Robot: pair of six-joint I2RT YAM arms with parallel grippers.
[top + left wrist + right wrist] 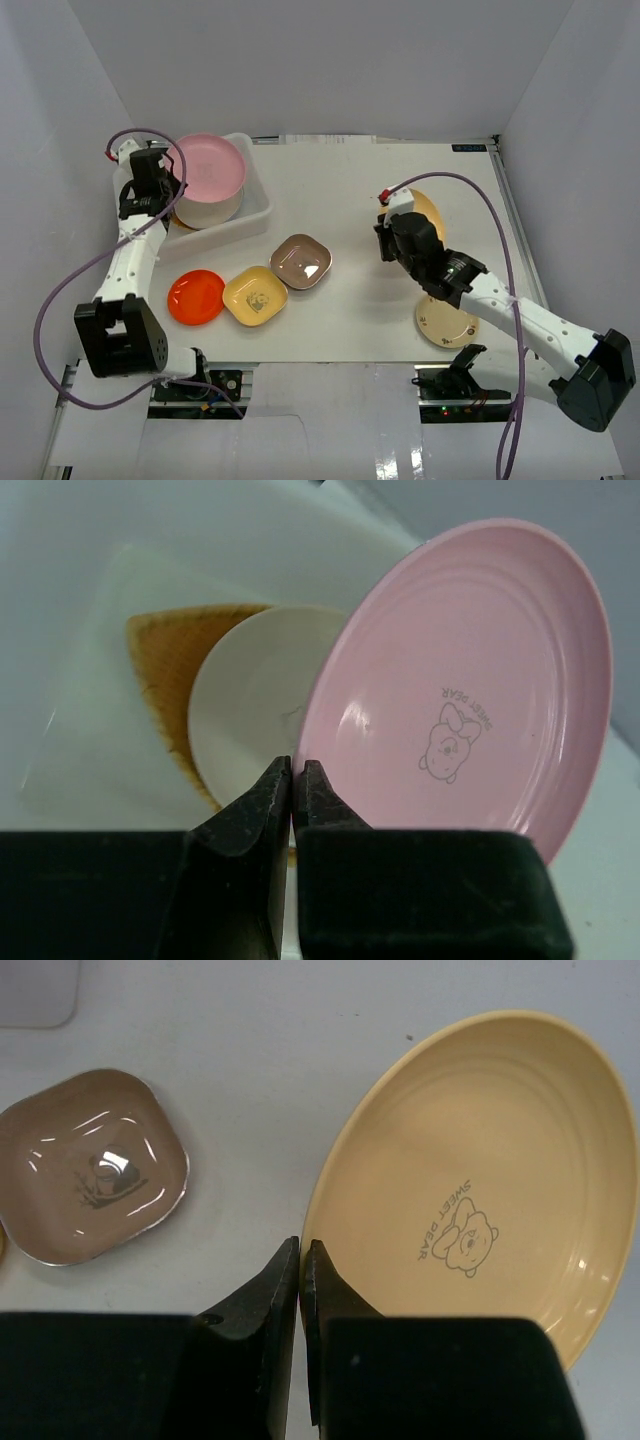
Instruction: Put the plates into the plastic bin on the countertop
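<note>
Plates (301, 262) seem light, stiff, slick, best pinched at the rim: left gripper (297, 767) clamps the pink plate (470, 670) over the plastic bin (258, 212), right gripper (301, 1247) clamps the tan plate (480, 1150) above the table (350, 180).

You are looking at plain white enclosure walls (330, 60) rising on three sides. A small dark rectangular label (470, 147) is lying far back on the right. At the front, two clusters of dark electronics (455, 390) are sitting on either side of a flat white panel (330, 420).
</note>
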